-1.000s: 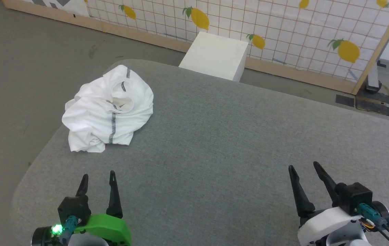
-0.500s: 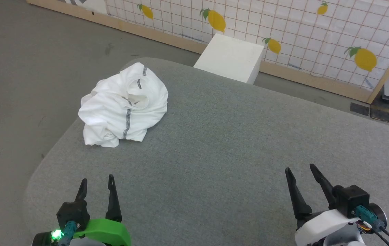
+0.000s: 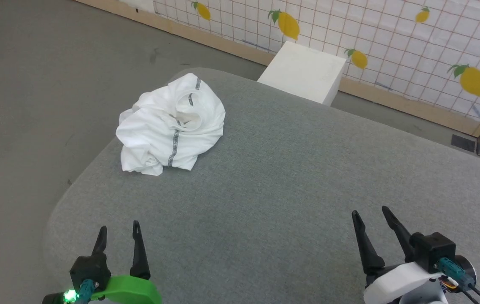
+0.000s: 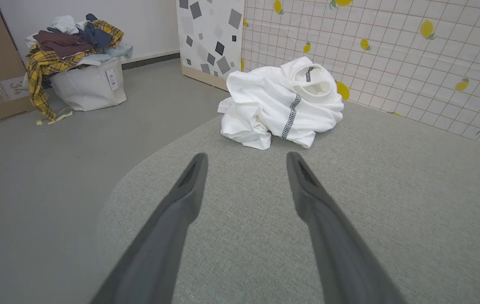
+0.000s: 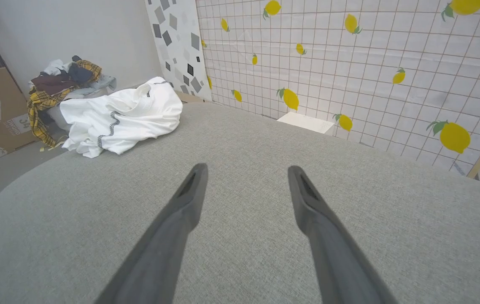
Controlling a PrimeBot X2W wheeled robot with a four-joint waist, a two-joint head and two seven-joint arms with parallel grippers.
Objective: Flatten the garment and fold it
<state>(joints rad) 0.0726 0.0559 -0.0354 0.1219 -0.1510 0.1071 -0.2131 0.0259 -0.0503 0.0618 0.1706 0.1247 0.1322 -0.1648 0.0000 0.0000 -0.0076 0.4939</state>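
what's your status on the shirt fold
Left gripper open, right gripper open, both empty over the grey table. White shirt crumpled at its far left corner, untouched. White box beyond the far edge, not in the way.

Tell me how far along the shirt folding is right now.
Nothing looks done: the garment lies crumpled in a heap near the far left corner of the grey surface. Nothing is in hand: the left claw and right claw are open, empty, well short of it. Flattening and folding are both left.
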